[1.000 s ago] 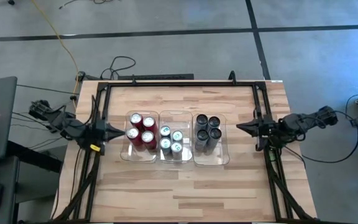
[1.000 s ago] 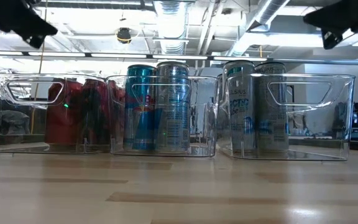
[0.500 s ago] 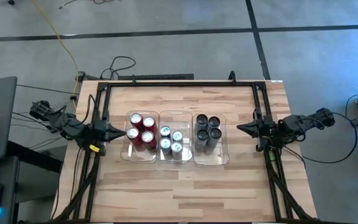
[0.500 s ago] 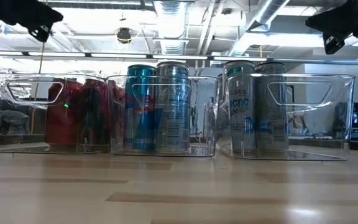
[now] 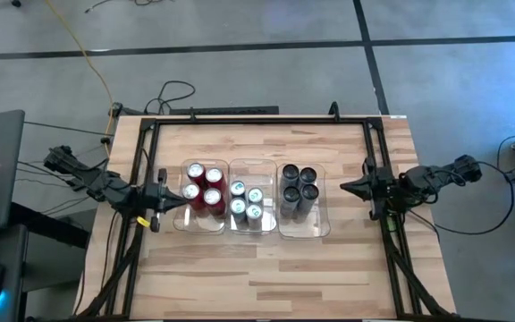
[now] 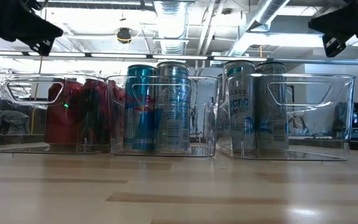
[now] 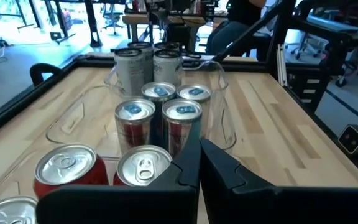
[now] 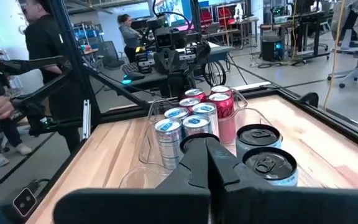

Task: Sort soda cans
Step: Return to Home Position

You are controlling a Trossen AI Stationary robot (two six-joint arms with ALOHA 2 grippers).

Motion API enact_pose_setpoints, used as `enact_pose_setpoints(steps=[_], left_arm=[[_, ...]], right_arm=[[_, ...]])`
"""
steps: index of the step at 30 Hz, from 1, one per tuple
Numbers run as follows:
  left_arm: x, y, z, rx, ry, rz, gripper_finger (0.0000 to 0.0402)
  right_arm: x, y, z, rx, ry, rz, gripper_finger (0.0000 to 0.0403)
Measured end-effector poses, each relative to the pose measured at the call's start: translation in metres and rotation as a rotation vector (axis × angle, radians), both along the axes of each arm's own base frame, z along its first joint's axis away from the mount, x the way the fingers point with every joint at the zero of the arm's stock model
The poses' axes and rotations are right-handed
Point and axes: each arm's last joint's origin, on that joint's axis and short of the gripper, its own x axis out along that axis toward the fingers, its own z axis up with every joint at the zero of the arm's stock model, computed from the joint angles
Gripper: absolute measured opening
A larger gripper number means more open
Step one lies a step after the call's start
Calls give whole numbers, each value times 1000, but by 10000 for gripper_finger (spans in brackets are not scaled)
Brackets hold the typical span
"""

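Three clear bins stand side by side on the table. The left bin holds the red cans (image 5: 202, 186), the middle bin the silver-white and blue cans (image 5: 246, 204), and the right bin the dark grey cans (image 5: 299, 190). All of them stand upright on their bases. My left gripper (image 5: 182, 199) (image 7: 198, 155) is shut and hovers above the left bin's outer rim, over the red cans (image 7: 143, 165). My right gripper (image 5: 345, 186) (image 8: 207, 152) is shut and hangs in the air to the right of the right bin, facing the dark grey cans (image 8: 267, 163).
A black frame (image 5: 257, 119) runs along the table's far edge and down both sides. Bare wood lies on the near side of the bins (image 5: 257, 268) and on the far side of them. People and office furniture show in the room beyond the table.
My left gripper has moved toward the table's right and slightly toward the near edge, coming over the left bin's outer rim. It has stayed shut. The cans and bins have not moved.
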Motion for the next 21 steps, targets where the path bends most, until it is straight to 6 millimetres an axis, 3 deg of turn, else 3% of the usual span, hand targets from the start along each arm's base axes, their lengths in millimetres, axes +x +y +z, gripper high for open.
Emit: enact_pose_setpoints(steps=[12, 21], left_arm=[[1, -1, -2, 18, -16, -4, 0], [-1, 1, -12, 37, -84, -9, 0]], right_arm=[[2, 3, -2, -4, 25, 44, 3], [-3, -2, -3, -65, 28, -19, 3]])
